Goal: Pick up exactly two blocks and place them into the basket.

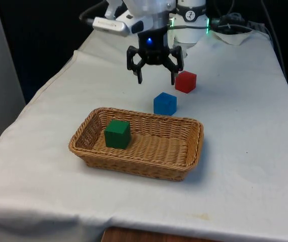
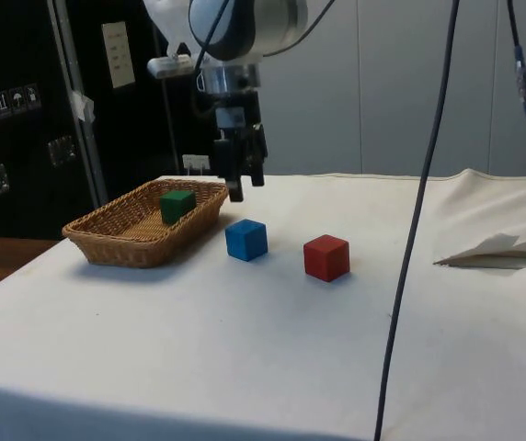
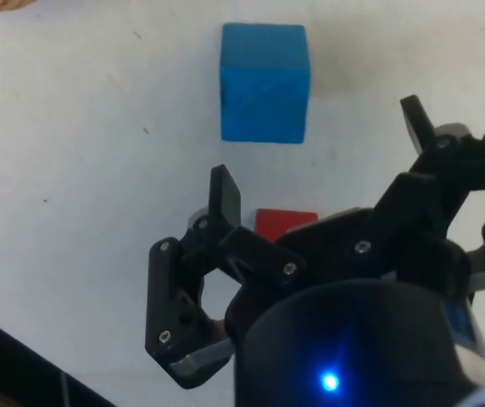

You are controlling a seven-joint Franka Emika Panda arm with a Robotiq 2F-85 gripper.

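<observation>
Basket [image 1: 184, 151] near, green block [image 1: 117, 134] inside: one delivered. Gripper [image 1: 157, 75] hovers empty, jaws spread, above the worktop [image 1: 244, 126] beyond blue block [image 1: 164, 103], probably next; red block [image 1: 186, 81] farther right.

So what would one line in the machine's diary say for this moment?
black two-finger gripper: open, empty, above cloth | green cube block: in woven wicker basket | blue cube block, red cube block: on cloth
</observation>
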